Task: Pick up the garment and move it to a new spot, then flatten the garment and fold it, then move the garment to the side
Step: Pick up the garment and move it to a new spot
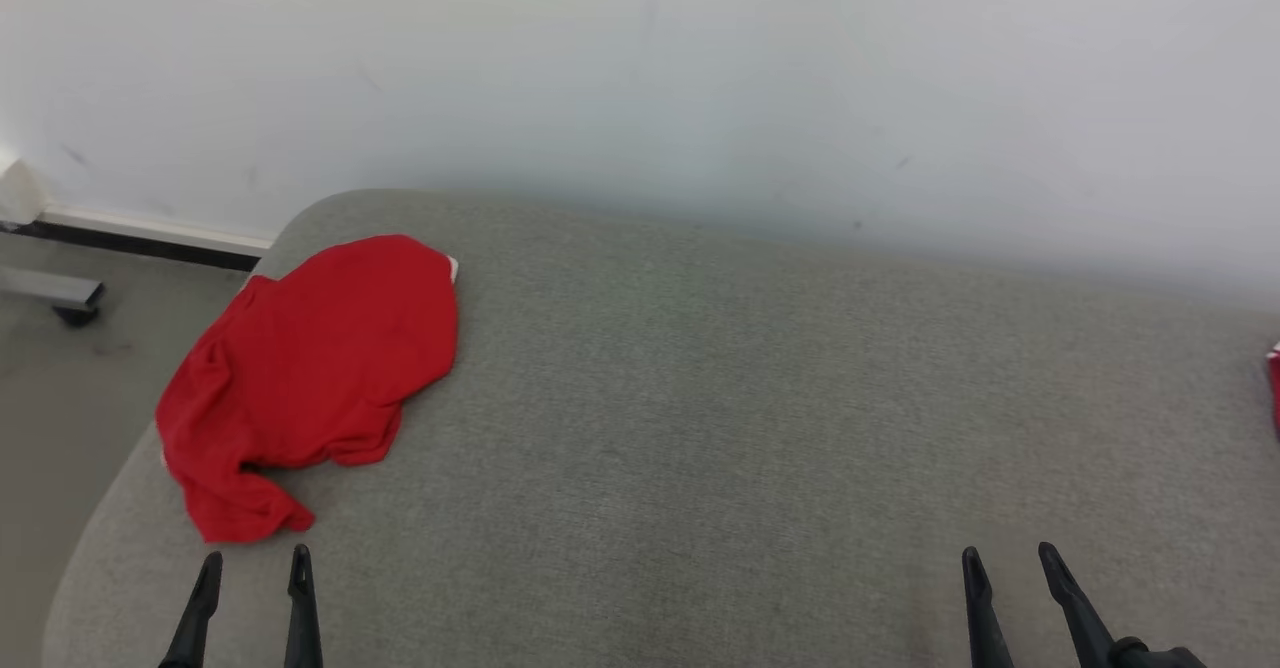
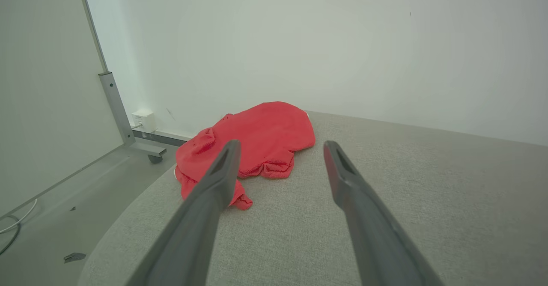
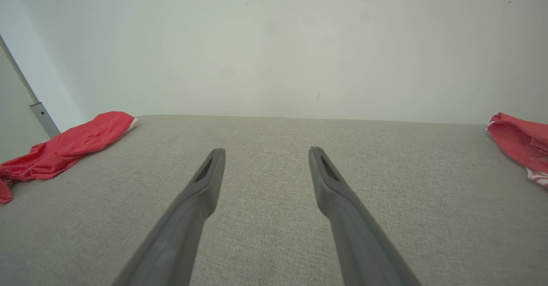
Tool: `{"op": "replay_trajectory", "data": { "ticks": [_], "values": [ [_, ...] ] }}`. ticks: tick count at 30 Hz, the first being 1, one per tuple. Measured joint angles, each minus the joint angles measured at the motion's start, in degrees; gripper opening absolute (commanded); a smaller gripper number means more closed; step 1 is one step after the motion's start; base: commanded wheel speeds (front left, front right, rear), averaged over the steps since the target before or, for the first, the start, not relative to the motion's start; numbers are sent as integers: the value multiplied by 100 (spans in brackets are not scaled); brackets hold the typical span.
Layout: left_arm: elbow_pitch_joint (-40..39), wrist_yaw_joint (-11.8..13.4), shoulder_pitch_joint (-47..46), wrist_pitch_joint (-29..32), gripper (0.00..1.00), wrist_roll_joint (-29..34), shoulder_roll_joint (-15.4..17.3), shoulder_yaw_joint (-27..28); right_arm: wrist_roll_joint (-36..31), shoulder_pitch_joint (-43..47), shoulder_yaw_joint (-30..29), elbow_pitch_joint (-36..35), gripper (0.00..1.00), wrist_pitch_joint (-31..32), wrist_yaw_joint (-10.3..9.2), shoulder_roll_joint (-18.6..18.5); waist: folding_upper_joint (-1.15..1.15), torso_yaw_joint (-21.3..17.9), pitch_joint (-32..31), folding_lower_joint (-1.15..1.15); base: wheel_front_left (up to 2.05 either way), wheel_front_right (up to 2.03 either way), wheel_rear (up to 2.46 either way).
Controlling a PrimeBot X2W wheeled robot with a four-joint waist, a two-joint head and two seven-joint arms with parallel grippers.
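At the left end of the grey cushion (image 1: 700, 398), the red garment (image 1: 310, 378) lies crumpled (a white edge peeks out at its far side), just ahead of the left gripper (image 1: 256, 553), whose fingers stand spread and empty. The right gripper (image 1: 1007, 548), likewise spread and empty, hovers well apart from it.

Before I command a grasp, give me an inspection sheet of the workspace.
Surface: grey cushion, flat fabric.
Job's things: red garment crumpled at the far left corner, reaching the edge.
Clutter: another red cloth at the right edge.
Grippers: left gripper and right gripper open, empty.
Cables: cables on the floor, left.
Surroundings: white wall; wheeled metal post; wall box.
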Motion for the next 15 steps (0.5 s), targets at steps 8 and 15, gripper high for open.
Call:
{"op": "replay_trajectory", "data": {
  "ticks": [8,15],
  "values": [
    [-38,56,21,0,100,-11,19,129,1,-143,115,174,100,1,0,41,0,794,45,0,0,0,0],
    [-54,99,91,0,100,-29,15,218,1,-216,204,285,100,0,0,55,0,1294,94,0,0,0,0]
  ]
}}
